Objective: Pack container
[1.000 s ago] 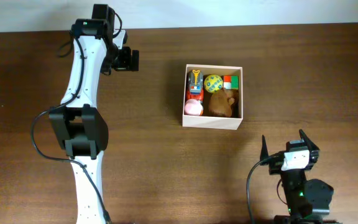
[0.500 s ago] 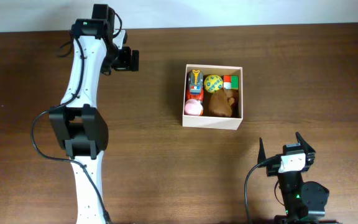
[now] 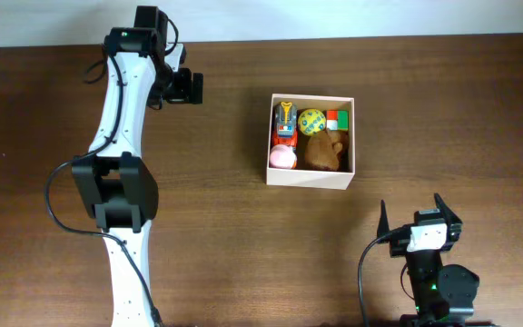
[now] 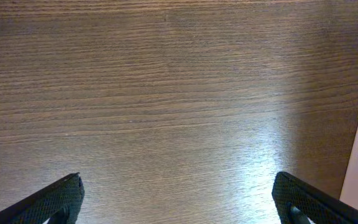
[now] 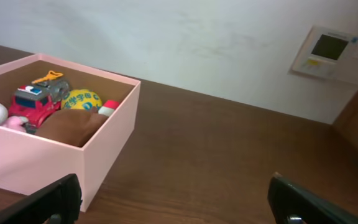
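The small square container (image 3: 309, 179), white walls with tan cardboard inside, sat right of centre on the dark wooden counter (image 3: 243, 236), with toys (image 3: 320, 153) crowding it. Bare wood lay all around. Up at upper left the left fingers (image 4: 61, 196) gaped wide; at lower right the right fingers (image 5: 48, 199) were wide too. Only the right wrist view caught a wall panel (image 5: 325, 50).
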